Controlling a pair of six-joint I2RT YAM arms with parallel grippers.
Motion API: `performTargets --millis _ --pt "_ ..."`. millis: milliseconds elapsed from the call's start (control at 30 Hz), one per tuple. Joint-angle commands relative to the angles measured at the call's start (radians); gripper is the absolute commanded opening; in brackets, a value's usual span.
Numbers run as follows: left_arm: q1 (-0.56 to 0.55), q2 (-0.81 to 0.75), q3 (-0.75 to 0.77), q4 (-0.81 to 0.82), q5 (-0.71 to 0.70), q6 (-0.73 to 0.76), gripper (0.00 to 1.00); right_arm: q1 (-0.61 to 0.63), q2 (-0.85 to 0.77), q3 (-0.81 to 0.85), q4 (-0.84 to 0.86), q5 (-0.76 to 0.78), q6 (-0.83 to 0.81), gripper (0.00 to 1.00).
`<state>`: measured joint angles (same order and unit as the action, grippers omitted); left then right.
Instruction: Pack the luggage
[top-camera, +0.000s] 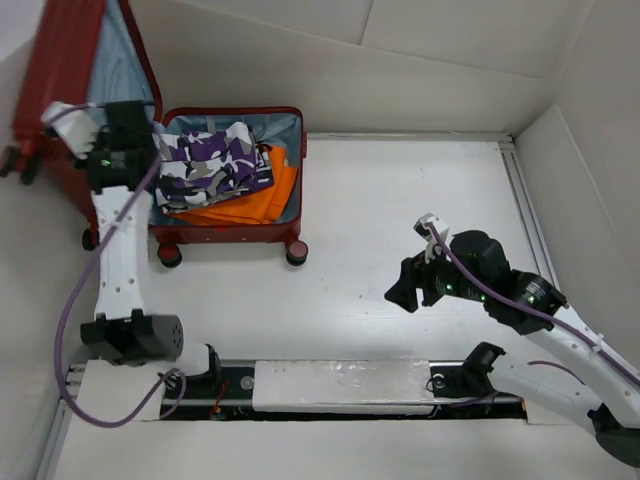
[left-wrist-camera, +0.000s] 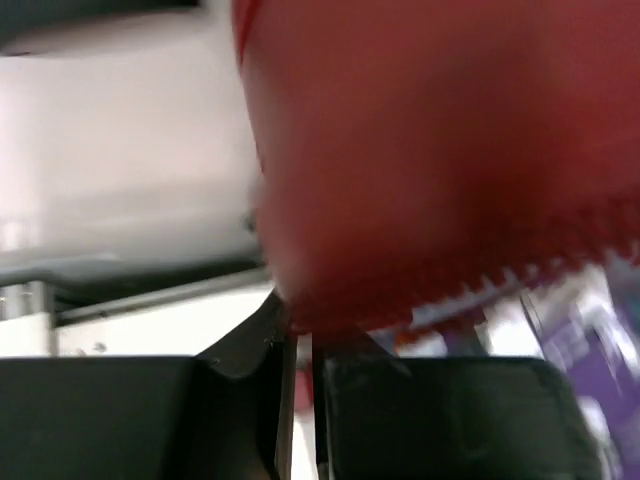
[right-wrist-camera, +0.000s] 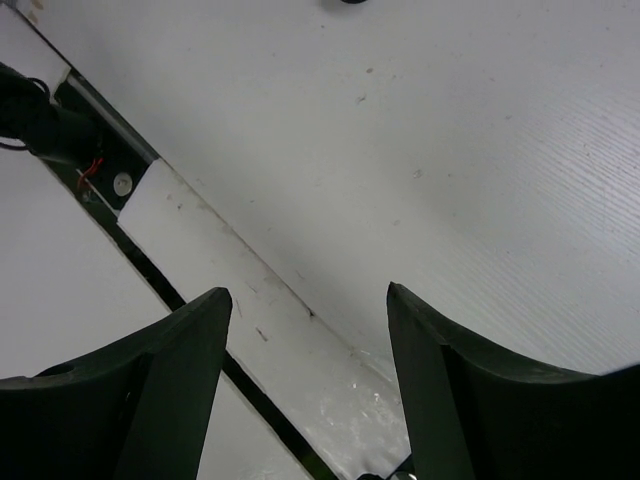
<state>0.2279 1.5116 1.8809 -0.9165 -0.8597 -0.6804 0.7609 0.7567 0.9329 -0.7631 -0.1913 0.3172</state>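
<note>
The dark-red luggage (top-camera: 232, 243) lies open at the back left, its base on the table and its lid (top-camera: 70, 80) raised nearly upright against the left wall. In the base lie a purple-and-white patterned garment (top-camera: 212, 160) and an orange garment (top-camera: 262, 200) under it. My left gripper (top-camera: 128, 118) is at the lid's inner edge. In the left wrist view the left gripper (left-wrist-camera: 300, 338) has its jaws almost together, pinching the red lid edge (left-wrist-camera: 440, 150). My right gripper (top-camera: 404, 290) hangs open and empty over the bare table, also seen in the right wrist view (right-wrist-camera: 308, 300).
White walls enclose the table at the back, left and right. A metal rail (top-camera: 528, 215) runs along the right side. A white strip with a black slot (top-camera: 340, 385) lies at the near edge between the arm bases; it also shows in the right wrist view (right-wrist-camera: 200, 260).
</note>
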Motion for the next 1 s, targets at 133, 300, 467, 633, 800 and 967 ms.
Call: performTargets --millis 133,300,467,633,800,967 --pt "-0.628 -0.249 -0.355 0.021 0.207 -0.14 0.03 0.009 0.042 -0.02 0.122 -0.077 0.022 0.7" --pt "-0.838 -0.312 -0.492 0.267 0.763 0.011 0.86 0.018 0.075 -0.02 0.153 -0.122 0.031 0.7" --pt "-0.952 -0.229 -0.452 0.315 1.275 0.117 0.92 0.018 0.084 -0.011 0.162 -0.112 0.04 0.7" --pt "-1.072 -0.088 -0.238 0.301 1.401 0.169 0.95 0.018 0.093 0.023 0.162 -0.063 0.049 0.58" --pt "-0.908 -0.042 0.006 0.248 1.113 0.133 0.94 0.018 0.102 0.058 0.144 -0.017 0.06 0.2" --pt "-0.584 -0.083 -0.028 0.393 0.804 -0.008 0.92 0.018 0.148 0.118 0.134 0.019 0.06 0.05"
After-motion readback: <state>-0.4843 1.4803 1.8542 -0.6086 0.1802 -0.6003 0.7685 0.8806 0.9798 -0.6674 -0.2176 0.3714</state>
